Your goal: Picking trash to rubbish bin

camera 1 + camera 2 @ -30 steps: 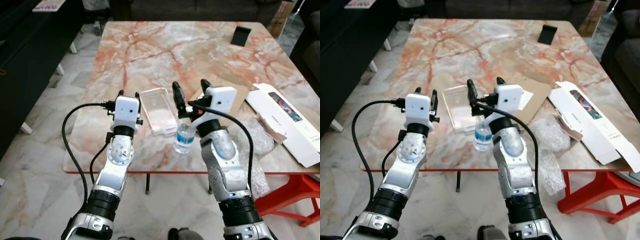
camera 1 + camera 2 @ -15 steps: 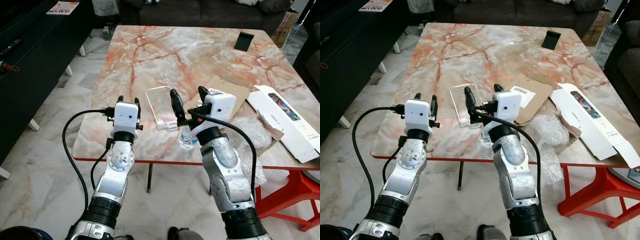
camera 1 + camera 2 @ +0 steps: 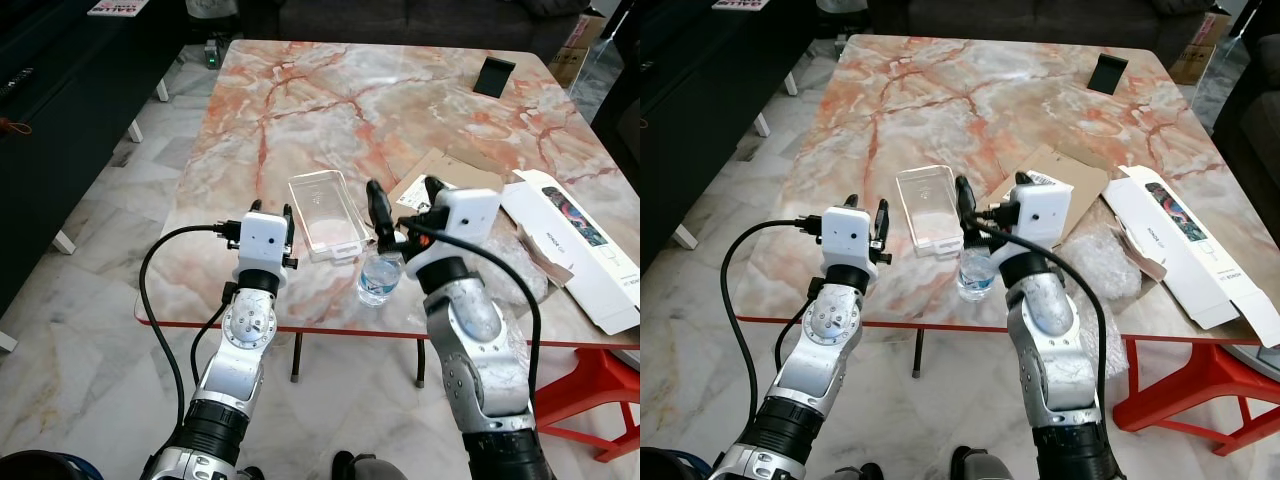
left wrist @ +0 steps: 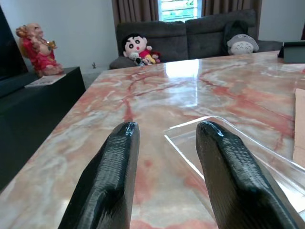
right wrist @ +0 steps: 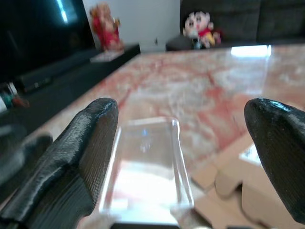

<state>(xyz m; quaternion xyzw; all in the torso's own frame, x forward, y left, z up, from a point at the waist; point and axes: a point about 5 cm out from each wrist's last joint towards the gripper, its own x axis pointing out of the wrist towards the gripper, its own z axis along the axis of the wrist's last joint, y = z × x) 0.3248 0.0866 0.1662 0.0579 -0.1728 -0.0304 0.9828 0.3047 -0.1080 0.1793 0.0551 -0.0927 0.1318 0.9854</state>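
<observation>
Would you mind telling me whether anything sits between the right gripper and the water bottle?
Nothing visible does. The right gripper hangs open just above and behind the bottle, which stands upright near the table edge. The clear tray lies beside it, to the left, not in the path.

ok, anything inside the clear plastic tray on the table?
The clear plastic tray looks empty: the marble table shows through its base. The right gripper hangs open above the water bottle beside it. Glare hides part of the tray's floor.
</observation>
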